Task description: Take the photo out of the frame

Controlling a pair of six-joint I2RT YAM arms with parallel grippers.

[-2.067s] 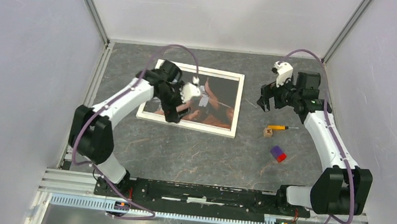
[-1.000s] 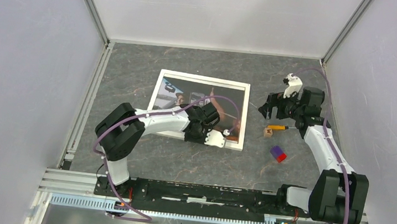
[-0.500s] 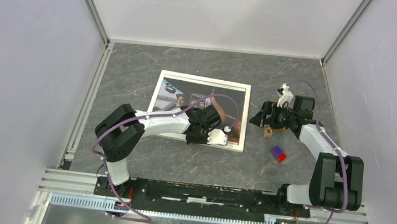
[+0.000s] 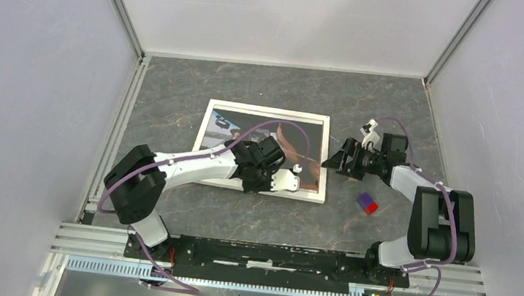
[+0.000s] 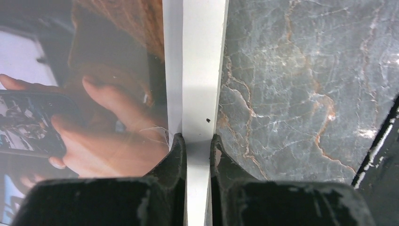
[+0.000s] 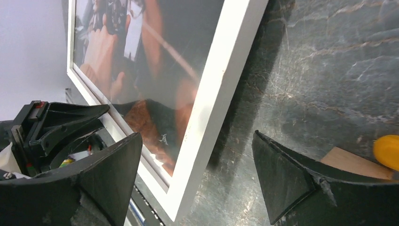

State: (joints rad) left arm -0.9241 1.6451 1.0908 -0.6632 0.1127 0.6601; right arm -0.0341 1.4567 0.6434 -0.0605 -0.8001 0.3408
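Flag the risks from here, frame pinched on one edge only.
1. The left gripper pinches only the frame's narrow white border; a lift could let it slip or twist.
2. The right gripper, open, sits close to the wooden block and yellow handle; closing on the frame may knock them.

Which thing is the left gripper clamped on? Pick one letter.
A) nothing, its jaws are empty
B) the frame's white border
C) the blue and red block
B: in the left wrist view the left gripper pinches the white border of the frame between its fingers.
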